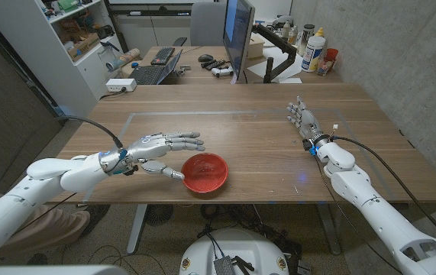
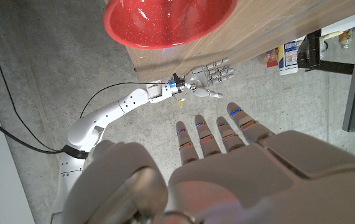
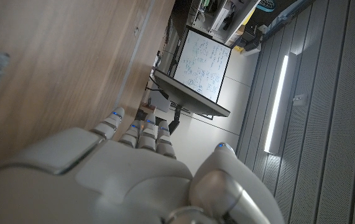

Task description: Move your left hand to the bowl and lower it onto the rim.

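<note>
The red bowl is sitting upright and empty on the wooden table, close to the near edge and slightly left of the table's middle. The left hand is hovering just beside the bowl on the robot's left, fingers spread and holding nothing, with the fingers pointing across toward the robot's right and passing just behind the bowl's far-left rim, while the thumb is reaching toward the near-left rim; whether the thumb tip is touching the rim cannot be told from the head view. In the left wrist view the same hand is showing its fingers apart, with the bowl lying beyond the fingertips. The bowl is therefore lying to the right of and slightly nearer than the left palm, so the coming move is judged to be a short shift rightward followed by a descent onto the rim. Being round, the bowl is offering no long axis to align with. The right hand is standing well apart at the far right of the table, fingers spread and holding nothing, so the left hand is much the nearer. A monitor behind the table is displaying writing too small to read; no brand or label is legible anywhere.
</note>
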`<state>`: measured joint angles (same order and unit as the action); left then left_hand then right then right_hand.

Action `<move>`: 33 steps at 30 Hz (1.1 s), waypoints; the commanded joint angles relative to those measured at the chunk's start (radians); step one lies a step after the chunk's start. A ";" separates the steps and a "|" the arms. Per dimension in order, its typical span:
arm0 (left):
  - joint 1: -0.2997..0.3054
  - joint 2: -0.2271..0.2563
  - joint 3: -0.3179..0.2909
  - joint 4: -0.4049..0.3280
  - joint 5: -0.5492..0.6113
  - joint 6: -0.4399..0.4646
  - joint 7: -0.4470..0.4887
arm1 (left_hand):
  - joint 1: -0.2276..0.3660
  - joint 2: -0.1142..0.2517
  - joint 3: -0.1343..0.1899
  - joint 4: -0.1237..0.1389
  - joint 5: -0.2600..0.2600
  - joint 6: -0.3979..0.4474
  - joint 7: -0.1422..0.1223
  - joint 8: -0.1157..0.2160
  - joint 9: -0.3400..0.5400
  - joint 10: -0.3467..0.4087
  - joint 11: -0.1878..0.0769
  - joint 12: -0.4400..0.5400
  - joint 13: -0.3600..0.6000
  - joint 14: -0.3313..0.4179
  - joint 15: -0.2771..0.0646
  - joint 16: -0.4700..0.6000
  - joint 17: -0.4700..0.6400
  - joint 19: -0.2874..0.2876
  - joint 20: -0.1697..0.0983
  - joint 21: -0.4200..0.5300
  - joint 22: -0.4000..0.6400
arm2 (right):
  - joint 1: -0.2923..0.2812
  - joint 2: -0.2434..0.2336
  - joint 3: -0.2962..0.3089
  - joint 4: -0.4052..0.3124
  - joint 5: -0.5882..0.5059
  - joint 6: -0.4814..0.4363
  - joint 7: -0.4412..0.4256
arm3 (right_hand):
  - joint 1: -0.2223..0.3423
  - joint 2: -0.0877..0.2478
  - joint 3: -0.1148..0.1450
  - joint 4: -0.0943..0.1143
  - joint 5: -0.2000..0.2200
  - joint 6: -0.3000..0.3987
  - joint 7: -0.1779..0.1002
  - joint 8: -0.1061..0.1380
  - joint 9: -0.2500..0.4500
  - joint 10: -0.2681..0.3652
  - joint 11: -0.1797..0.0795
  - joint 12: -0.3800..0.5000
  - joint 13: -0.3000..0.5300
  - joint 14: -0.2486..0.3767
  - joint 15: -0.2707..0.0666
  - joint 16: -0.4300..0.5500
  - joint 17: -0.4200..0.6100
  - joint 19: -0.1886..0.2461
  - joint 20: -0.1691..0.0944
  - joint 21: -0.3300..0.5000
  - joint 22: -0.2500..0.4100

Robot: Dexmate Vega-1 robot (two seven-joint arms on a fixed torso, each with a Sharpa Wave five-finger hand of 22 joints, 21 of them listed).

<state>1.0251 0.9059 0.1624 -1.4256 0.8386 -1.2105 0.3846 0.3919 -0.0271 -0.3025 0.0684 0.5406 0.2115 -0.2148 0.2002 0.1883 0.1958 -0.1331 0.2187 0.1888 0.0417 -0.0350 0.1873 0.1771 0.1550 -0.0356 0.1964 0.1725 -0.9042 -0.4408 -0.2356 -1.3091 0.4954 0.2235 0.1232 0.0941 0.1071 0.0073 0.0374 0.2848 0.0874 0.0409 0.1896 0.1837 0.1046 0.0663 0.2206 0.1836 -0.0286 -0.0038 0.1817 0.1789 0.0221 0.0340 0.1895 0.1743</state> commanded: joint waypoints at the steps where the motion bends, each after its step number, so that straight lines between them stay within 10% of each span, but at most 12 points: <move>1: 0.015 0.065 0.040 -0.030 0.076 0.040 0.129 | 0.015 0.000 0.001 -0.009 0.010 0.010 -0.005 0.007 0.005 0.014 0.000 0.010 0.002 0.014 -0.141 0.010 0.002 0.010 -0.066 0.004 0.002 | 0.013 0.004 -0.002 0.019 -0.002 -0.002 0.011 | 0.008 0.010 0.007 0.001 0.001 -0.002 0.001 -0.001 0.002 0.000 -0.003 -0.005 0.004 -0.008 -0.002 0.001 0.002 -0.003 0.010 0.006 0.005; 33: -0.025 0.228 0.251 -0.040 0.086 0.193 0.297 | 0.059 0.005 0.010 -0.027 0.039 0.064 -0.003 0.023 0.005 0.052 -0.007 0.016 0.005 0.063 -0.145 0.019 0.005 0.042 -0.061 0.010 0.005 | 0.017 0.012 -0.006 0.036 -0.002 -0.005 0.021 | 0.003 0.008 0.007 0.003 -0.002 -0.005 -0.004 -0.001 0.002 -0.004 -0.003 -0.006 0.004 -0.011 -0.003 0.001 0.002 -0.003 0.009 0.007 0.005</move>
<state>1.0144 1.0886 0.3413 -1.4592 0.9410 -1.0621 0.6479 0.4403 -0.0208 -0.2925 0.0477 0.5701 0.2629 -0.2197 0.2157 0.1882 0.2389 -0.1393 0.2265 0.1886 0.0940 -0.0358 0.2008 0.1793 0.1854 -0.0408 0.2003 0.1747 -0.8866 -0.4294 -0.2421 -1.2794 0.4923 0.2193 0.1405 0.0941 0.1070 0.0073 0.0374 0.2848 0.0839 0.0374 0.1896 0.1837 0.1014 0.0660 0.2186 0.1837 -0.0323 -0.0075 0.1817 0.1789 0.0221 0.0341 0.1895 0.1743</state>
